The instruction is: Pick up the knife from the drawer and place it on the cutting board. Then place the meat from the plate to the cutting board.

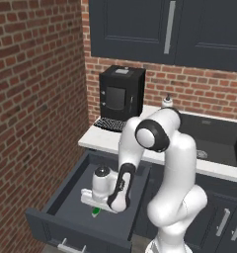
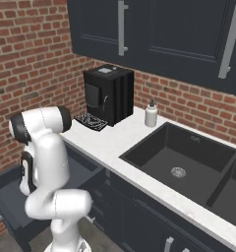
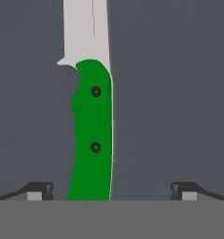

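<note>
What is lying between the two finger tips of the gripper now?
In the hand view, the green handle of the knife lies between the open gripper's tips, on the bare drawer floor; grey gaps separate it from both tips.

Green-handled knife in a dark grey drawer, red brick all around

The knife (image 3: 91, 135) has a bright green handle with two dark rivets and a pale silver blade; the drawer (image 1: 66, 200) is dark grey. The coffee machine (image 2: 108, 93) is black, the table (image 2: 115, 140) white, the sink (image 2: 189, 167) dark, the soap bottle (image 2: 151, 114) pale grey, and the brick wall (image 1: 36, 84) is red with pale mortar.
</note>
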You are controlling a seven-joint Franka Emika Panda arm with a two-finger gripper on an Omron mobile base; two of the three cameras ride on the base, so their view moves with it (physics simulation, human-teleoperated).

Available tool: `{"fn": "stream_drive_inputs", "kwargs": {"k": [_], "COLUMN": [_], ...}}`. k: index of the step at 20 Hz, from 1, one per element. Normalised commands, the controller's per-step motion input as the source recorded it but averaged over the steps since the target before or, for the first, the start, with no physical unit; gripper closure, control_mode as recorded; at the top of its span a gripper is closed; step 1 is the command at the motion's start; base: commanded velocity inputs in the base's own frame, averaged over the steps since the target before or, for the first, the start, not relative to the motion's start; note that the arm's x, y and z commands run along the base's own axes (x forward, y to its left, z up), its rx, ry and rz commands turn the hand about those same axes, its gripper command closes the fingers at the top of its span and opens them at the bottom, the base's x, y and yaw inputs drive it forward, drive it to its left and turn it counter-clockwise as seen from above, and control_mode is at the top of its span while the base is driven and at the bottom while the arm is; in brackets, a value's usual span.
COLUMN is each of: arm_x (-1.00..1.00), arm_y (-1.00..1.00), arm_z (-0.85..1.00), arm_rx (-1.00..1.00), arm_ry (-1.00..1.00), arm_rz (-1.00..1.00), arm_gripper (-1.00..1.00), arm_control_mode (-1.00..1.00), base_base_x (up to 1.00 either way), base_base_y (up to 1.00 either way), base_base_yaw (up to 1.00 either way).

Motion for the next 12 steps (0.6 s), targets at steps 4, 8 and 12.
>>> {"fn": "stream_drive_inputs", "kwargs": {"k": [4, 8, 12], "arm_x": [0.09, 0.22, 0.36], "arm_y": [0.07, 0.0, 0.06], "arm_z": [-0.05, -0.06, 0.0], "arm_rx": [-0.03, -0.02, 0.0], "arm_ry": [0.02, 0.02, 0.02], "arm_rz": [0.0, 0.0, 0.0], "arm_gripper": [-1.0, -1.0, -1.0], "arm_control_mode": [-1.0, -1.0, -1.0], "base_base_x": [0.0, 0.0, 0.0], "base_base_y": [0.0, 0.0, 0.0], "base_base_yaw": [0.0, 0.0, 0.0]}}
